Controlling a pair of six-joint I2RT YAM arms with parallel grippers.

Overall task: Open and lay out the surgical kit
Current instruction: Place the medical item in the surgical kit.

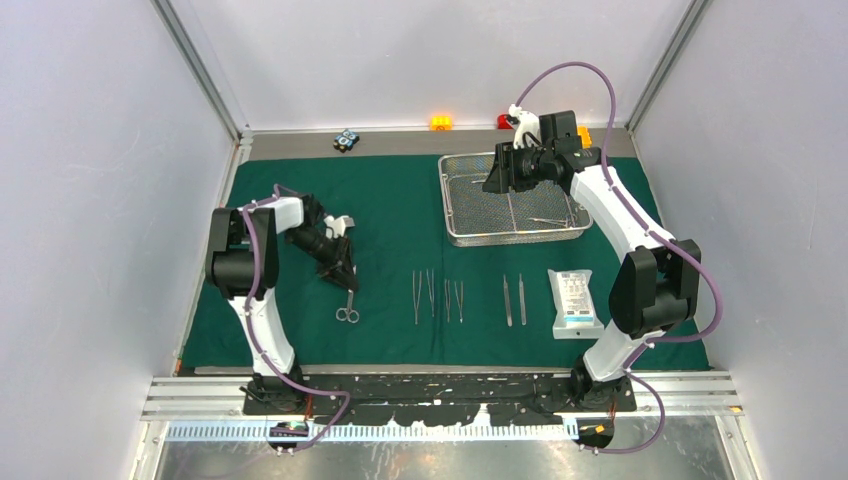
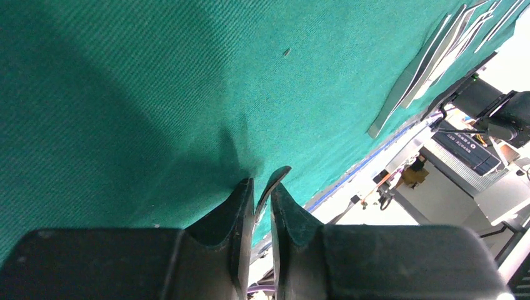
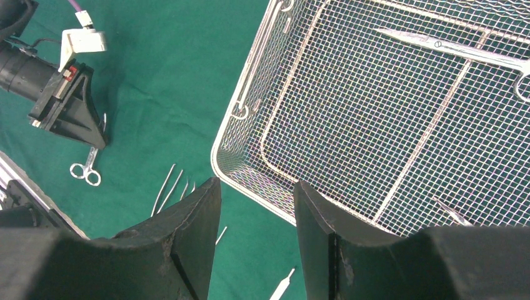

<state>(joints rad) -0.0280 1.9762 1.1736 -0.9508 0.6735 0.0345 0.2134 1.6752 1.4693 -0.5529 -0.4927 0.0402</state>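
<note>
While it hangs over the scissors (image 1: 347, 312), left gripper (image 2: 262, 187): jaws a slit apart, thin blade tip between them. You can't tell whether the pads bear on it.
Scissors risk: if you lift with the tip caught, they'll drag or swing and skew toward the forceps (image 1: 424, 295) beside them.
Right gripper (image 3: 256, 212): spread, holding nothing, above the left part of the tray (image 1: 460, 235).
Tray risk: if you descend from here, a finger likely lands on the mesh. That could tip or shove the tray across the cloth drape (image 1: 390, 210).
Leftovers (image 3: 462, 50): instruments lie flat on the mesh, so a fingertip could snag a wire.
Laid out: tweezers (image 1: 514, 300) and pouch (image 1: 574, 300) sit near the right arm, so a low sweep could knock them.
</note>
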